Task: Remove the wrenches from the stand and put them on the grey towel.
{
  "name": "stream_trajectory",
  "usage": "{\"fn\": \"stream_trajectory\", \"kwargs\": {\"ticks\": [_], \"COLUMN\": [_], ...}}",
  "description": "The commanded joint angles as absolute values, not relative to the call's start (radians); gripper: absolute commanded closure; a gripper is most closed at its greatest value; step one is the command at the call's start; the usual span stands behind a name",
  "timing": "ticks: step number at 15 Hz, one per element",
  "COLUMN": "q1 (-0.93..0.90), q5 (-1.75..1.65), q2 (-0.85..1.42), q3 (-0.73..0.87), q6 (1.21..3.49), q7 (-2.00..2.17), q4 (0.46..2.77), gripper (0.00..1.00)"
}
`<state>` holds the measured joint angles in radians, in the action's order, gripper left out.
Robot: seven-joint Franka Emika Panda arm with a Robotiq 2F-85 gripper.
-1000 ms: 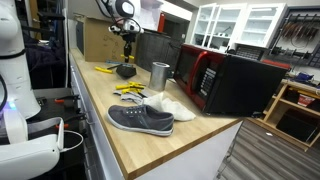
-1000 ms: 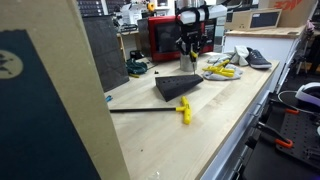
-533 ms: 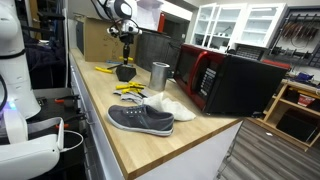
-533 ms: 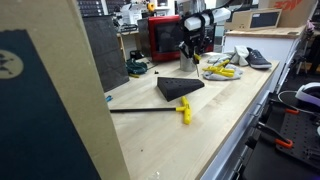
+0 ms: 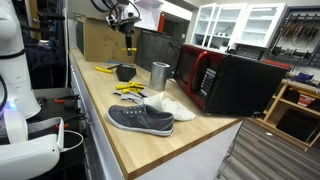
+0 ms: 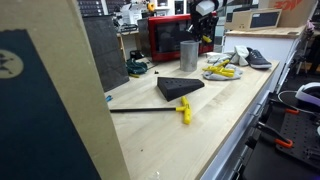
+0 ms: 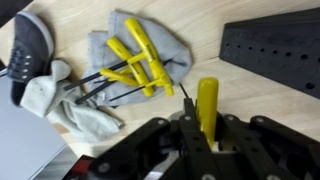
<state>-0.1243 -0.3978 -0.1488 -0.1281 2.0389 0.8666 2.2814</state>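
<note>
— Over the counter's (image 5: 150, 150) far end, where's the wrench (image 7: 207, 100)?
— I'm clamping it in the gripper (image 7: 205, 128), shaft pointing down; the towel (image 7: 172, 45) is lying beside the stand (image 7: 275, 50), toward the shoe (image 7: 28, 50).

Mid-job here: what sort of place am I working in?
Probably a robotics lab or workshop: a long wooden workbench, what looks like a wall rack of hanging tools, and a white robot standing beside the bench.
</note>
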Motion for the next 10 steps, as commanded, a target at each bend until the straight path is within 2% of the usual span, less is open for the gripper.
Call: {"fn": "stream_trajectory", "kwargs": {"ticks": [1, 10], "q1": [-0.066, 0.032], "q5": [-0.522, -0.84], "q2": [-0.253, -0.258], "q3": [-0.123, -0.066], "q6": [1.973, 2.046], "q7": [0.827, 0.767], "q4": [2.352, 2.534], "gripper": [0.97, 0.97]}}
